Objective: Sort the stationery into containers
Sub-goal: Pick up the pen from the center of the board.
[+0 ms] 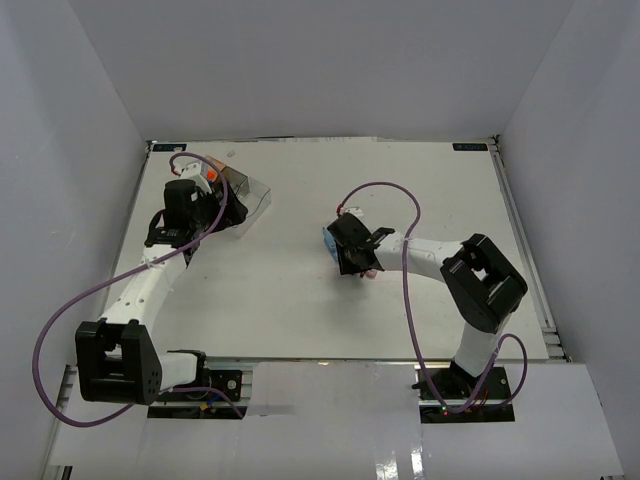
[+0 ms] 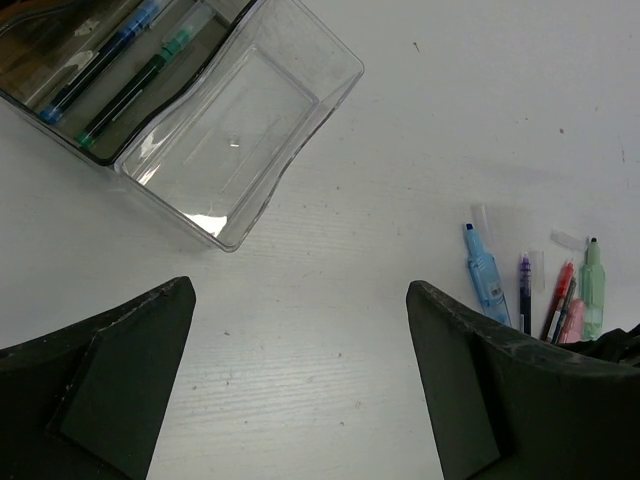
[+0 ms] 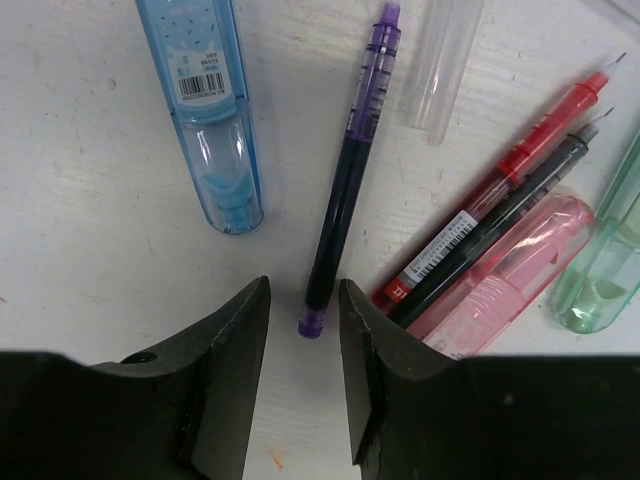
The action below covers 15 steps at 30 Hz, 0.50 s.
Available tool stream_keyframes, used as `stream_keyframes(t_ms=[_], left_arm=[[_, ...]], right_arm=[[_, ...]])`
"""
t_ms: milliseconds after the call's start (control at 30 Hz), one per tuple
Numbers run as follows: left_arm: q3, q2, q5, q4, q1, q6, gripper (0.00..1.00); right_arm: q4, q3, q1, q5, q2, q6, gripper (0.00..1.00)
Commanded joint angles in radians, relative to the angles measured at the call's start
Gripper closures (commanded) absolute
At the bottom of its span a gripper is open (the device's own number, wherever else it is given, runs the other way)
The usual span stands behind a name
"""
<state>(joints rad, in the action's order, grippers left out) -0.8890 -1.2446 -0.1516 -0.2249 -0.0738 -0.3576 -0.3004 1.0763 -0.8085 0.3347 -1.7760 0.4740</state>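
In the right wrist view the stationery lies loose on the white table: a pastel blue highlighter, a thin purple pen, a red pen, a black pen, a pink highlighter and a mint one. My right gripper straddles the purple pen's near end, jaws narrow, with a small gap on each side. The containers sit at the far left. Their clear compartment holds nothing, and a smoky one holds a blue pen and a green pen. Just short of them, my left gripper hangs wide open over bare table.
A clear loose pen cap lies beside the purple pen's tip. From above, the containers stand at the table's back left, and the right gripper is near the table's middle. White walls enclose the table on three sides.
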Motion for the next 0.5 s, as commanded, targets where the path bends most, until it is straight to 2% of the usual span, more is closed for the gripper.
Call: stream_keyframes(t_ms=[0,233,467], left_arm=[[-0.011,0.019,-0.026,0.01,0.005,-0.011,0.02],[-0.011,0.017,-0.034,0.013,0.005,-0.015,0.02],[-0.004,0.007,-0.094,0.047,0.005,-0.029,0.02]], right_arm=[[0.001,0.016,-0.004,0.024,-0.014,0.044,0.6],[-0.003,-0.004,-0.006,0.018,-0.03,0.083,0.64],[-0.017,-0.064,-0.02,0.047,0.026,0.126,0.8]])
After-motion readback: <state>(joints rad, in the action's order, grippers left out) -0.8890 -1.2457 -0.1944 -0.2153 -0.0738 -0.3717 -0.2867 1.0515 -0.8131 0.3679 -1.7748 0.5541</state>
